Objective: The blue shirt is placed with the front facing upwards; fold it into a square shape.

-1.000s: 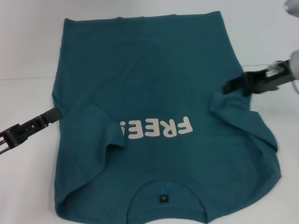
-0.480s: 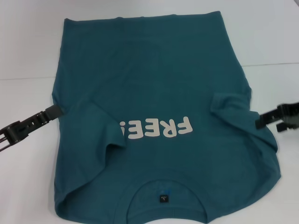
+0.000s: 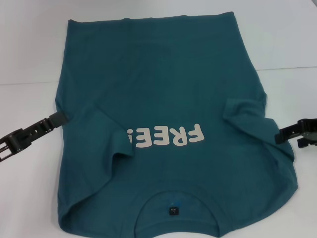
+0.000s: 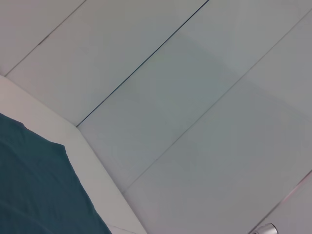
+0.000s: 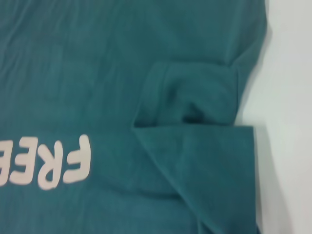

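The blue shirt (image 3: 163, 99) lies front up on the white table (image 3: 29, 44), collar and dark label toward me, white "FREE!" lettering (image 3: 166, 136) reading upside down. Both sleeves are folded inward over the body. My left gripper (image 3: 58, 119) sits at the shirt's left edge, beside the folded left sleeve. At the right edge, next to the folded right sleeve (image 5: 195, 97), is my right gripper (image 3: 280, 135). The left wrist view shows only a corner of the shirt (image 4: 34, 185) and wall panels.
A white wall (image 3: 277, 29) rises behind the table's far edge. Bare white tabletop (image 3: 25, 188) lies on both sides of the shirt.
My right gripper has dropped from above the right sleeve down and outward to the shirt's right edge. The left gripper has hardly moved. The shirt lies unchanged.
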`<state>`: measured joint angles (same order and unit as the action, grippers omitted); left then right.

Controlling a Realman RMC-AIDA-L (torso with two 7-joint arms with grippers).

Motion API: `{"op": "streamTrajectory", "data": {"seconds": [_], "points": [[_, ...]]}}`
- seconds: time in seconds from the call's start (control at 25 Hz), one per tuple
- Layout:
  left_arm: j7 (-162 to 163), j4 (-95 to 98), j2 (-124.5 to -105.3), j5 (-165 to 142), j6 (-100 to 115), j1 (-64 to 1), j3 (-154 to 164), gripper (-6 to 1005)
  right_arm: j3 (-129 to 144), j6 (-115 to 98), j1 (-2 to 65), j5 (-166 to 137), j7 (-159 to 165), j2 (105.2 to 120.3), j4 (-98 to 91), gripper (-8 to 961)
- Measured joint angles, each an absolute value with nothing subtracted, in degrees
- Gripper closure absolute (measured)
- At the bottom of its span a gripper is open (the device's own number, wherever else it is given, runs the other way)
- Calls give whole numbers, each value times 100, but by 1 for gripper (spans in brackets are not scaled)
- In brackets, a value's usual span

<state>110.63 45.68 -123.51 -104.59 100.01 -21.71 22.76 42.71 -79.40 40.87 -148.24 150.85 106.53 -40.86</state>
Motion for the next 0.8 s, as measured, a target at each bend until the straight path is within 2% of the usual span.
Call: {"op": "streamTrajectory", "data": {"seconds": [0.2,0.8], "points": [[11043,4479,-12335,-10459,9998,-2163,2276,127,4289,-7638,4130,-14921,15085,10780,-3978,150],[11021,4438,-12322,-10459,9932,-2144,2277,128,4229,-7139,4235,-14986,15089,10945,-3712,155]]}}
